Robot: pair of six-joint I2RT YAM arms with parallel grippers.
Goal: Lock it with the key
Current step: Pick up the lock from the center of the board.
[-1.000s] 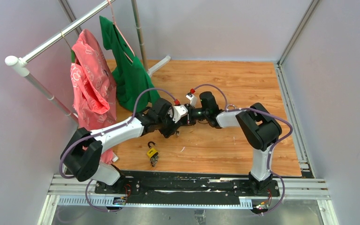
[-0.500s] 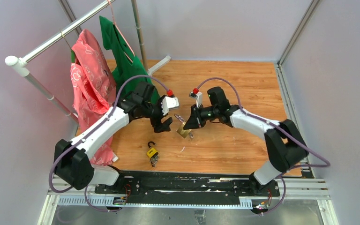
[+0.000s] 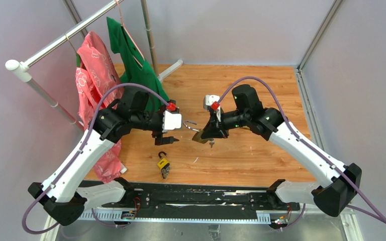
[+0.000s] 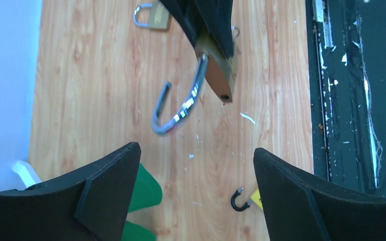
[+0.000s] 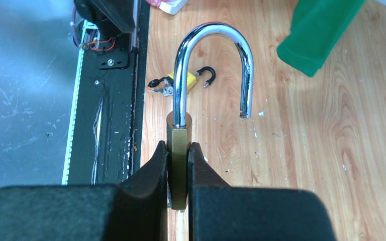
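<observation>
My right gripper (image 3: pixel 207 131) is shut on the body of a brass padlock (image 3: pixel 200 136) and holds it above the wooden floor. In the right wrist view the fingers pinch the brass body (image 5: pixel 179 145), and the silver shackle (image 5: pixel 213 60) stands open with one leg free. My left gripper (image 3: pixel 167 135) is open and empty, a short way left of the shackle. In the left wrist view (image 4: pixel 196 150) the held padlock (image 4: pixel 220 75) hangs ahead of the jaws. Something small, perhaps a key (image 3: pixel 211 143), hangs under the lock body.
A yellow padlock with a black shackle and keys (image 3: pixel 163 163) lies on the floor near the front rail, and also shows in the right wrist view (image 5: pixel 183 83). Another small brass padlock (image 4: pixel 153 15) lies farther off. Green and pink garments (image 3: pixel 138 75) hang on a rack at the left.
The two grippers were together at the centre a second ago. They have drawn apart: the left one went up and is open, and the right one keeps the brass padlock, raised slightly.
</observation>
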